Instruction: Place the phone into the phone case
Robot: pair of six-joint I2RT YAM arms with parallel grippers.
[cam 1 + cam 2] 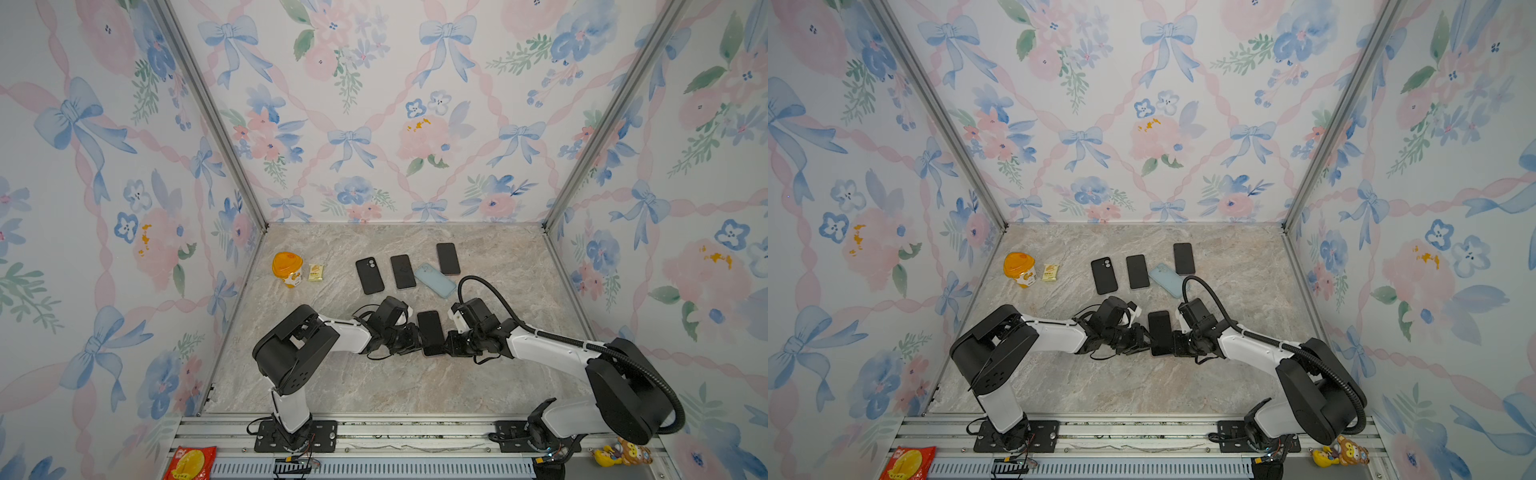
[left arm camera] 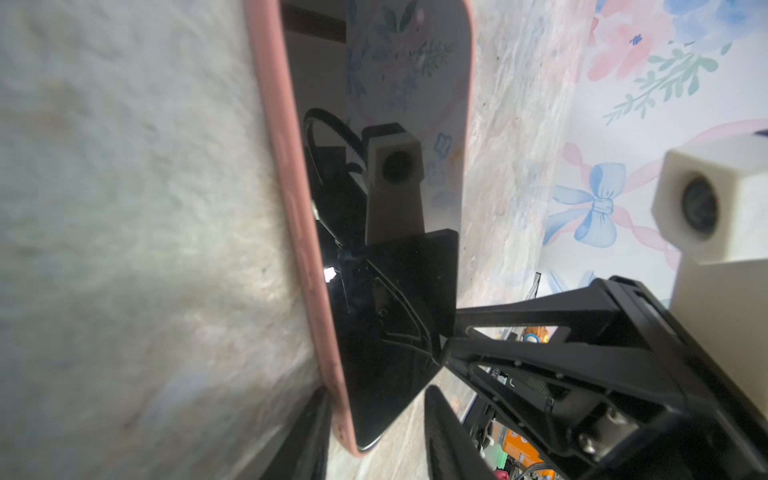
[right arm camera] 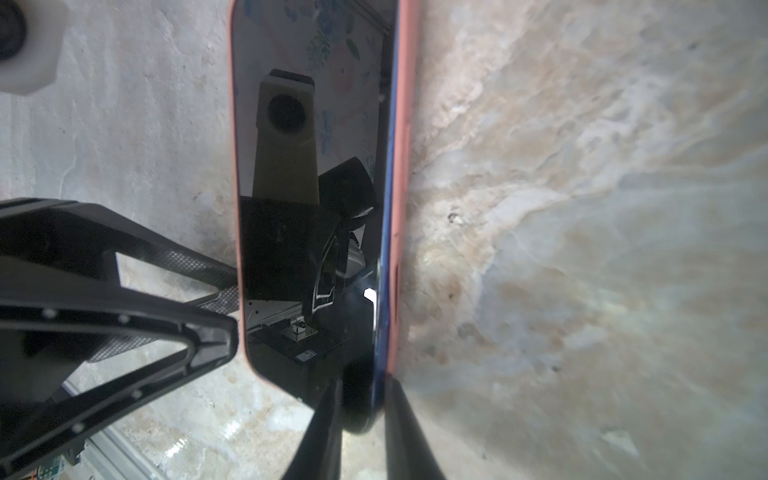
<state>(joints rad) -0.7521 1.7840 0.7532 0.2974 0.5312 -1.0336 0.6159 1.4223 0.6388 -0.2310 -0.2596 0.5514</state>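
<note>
In both top views the phone (image 1: 430, 332) (image 1: 1160, 332) lies on the tabletop (image 1: 374, 386), my left pincer (image 1: 415, 341) at its 9 o'clock, my right pincer (image 1: 449, 345) at 3; their tips are too dark to read there. Only the wrist views show the pink case (image 2: 286, 199) (image 3: 405, 124) round it. Left wrist: my jaws stand apart, straddling one end. Right wrist: they pinch phone and case edge, a blue rim showing; the far end is cut off.

The phone (image 1: 431, 332), its glossy black screen facing up, lay flat near the front middle of the marble table (image 1: 374, 382). It sat in a pink phone case (image 2: 291, 216), and its blue edge showed along one long side.
</note>
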